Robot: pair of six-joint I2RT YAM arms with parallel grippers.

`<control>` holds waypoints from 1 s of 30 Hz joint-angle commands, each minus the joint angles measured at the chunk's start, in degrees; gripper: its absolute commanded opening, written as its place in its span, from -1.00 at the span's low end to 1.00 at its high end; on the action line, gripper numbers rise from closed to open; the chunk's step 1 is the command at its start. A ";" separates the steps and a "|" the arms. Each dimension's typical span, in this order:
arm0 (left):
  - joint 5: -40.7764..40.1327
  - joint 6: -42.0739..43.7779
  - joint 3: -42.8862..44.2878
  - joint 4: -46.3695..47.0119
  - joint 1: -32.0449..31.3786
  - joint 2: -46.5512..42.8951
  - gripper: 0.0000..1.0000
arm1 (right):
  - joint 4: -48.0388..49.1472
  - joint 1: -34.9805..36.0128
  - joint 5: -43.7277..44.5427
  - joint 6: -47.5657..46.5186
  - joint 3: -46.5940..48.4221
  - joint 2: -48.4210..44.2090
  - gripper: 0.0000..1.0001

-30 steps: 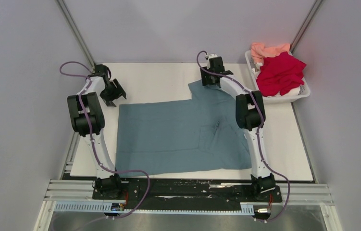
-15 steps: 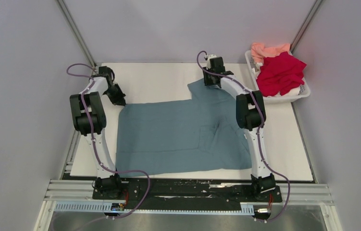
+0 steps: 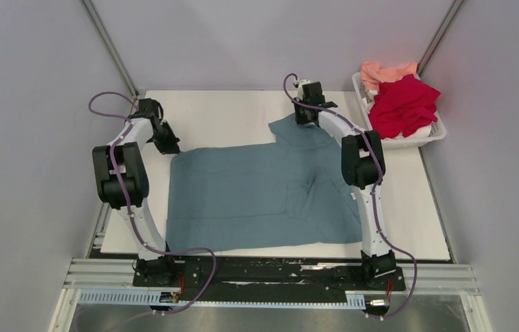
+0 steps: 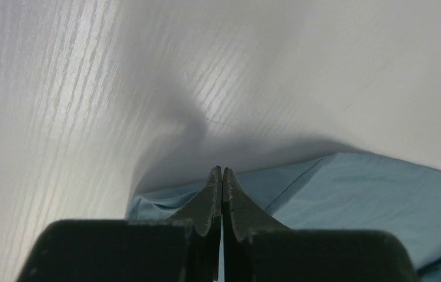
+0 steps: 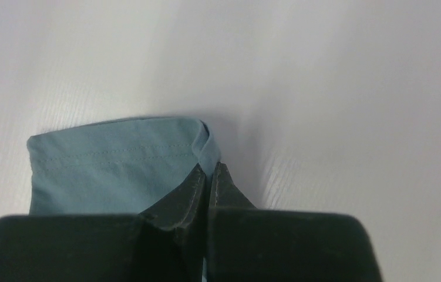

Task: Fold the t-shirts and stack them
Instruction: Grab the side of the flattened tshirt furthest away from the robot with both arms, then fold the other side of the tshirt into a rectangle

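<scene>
Both pincers clamp teal t-shirt, basket overhead only

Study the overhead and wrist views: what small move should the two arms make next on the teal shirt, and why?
Probably lift both grippers slightly together. The left gripper and right gripper each look shut on the far edge of the teal t-shirt, which lies spread flat on the table; raising that edge would start the fold.
</scene>
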 commanded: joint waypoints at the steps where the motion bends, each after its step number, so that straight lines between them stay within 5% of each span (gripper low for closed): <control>1: -1.13 -1.36 -2.99 5.25 -0.44 -8.47 -1.00 | 0.13 -0.06 -1.85 -2.28 -3.50 -9.39 -1.00; 13: -1.59 -5.18 -19.42 11.93 -2.53 -21.12 -1.00 | 0.57 1.29 -7.93 -6.30 -30.29 -35.44 -1.00; 30: -10.06 -11.69 -40.26 11.60 -2.86 -47.28 -1.00 | -11.35 15.10 15.74 0.73 -54.23 -67.77 -1.00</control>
